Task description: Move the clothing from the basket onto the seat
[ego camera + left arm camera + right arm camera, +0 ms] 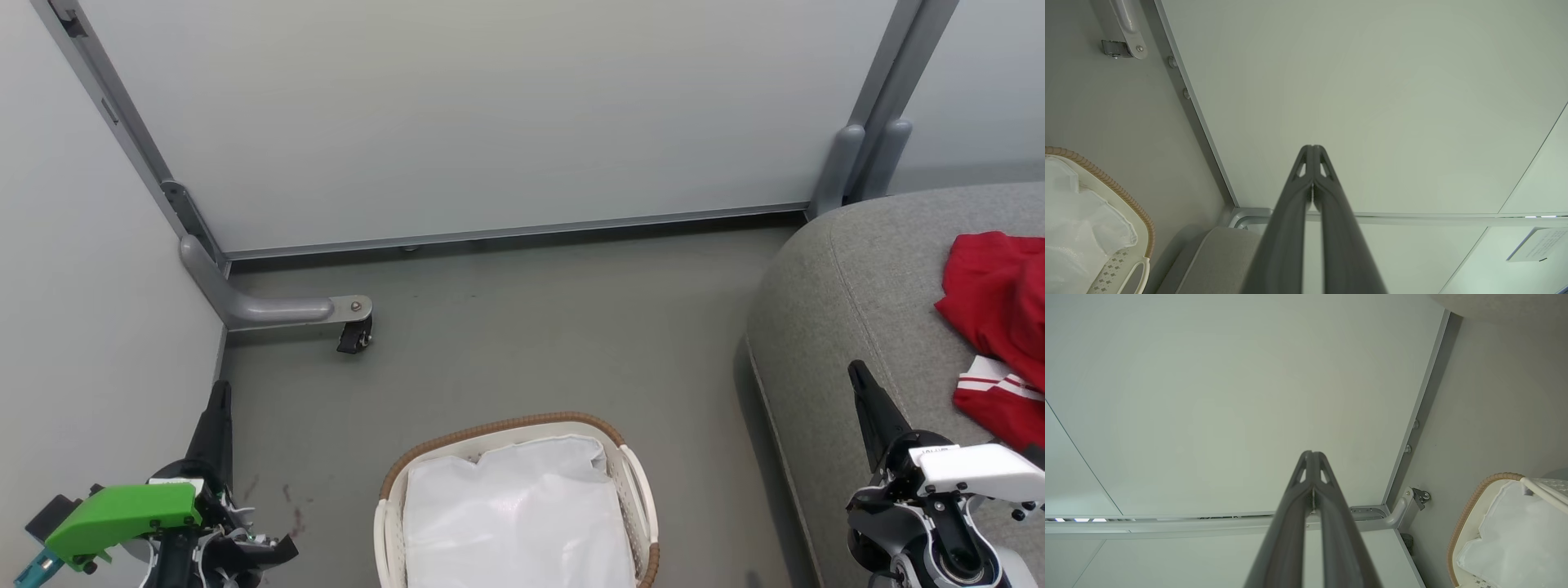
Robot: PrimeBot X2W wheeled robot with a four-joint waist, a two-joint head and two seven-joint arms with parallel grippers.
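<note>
Red clothing [998, 327] with white striped trim lies on the grey seat [849, 294] at the right of the head view. The white basket [624, 490] with a brown rim stands on the floor at bottom centre, and inside it I see just its white liner [514, 514]. My left gripper [219, 390] is at the lower left, shut, fingers pointing up, well left of the basket. My right gripper [856, 369] is shut above the seat's near edge, left of the clothing. Both wrist views show shut fingertips [1312, 148] [1312, 453] with nothing between them.
Pale partition panels [490, 122] on grey metal frames close off the back and left. A caster foot [355, 335] juts onto the grey floor left of centre. Open floor [571, 327] lies between the basket and the panels.
</note>
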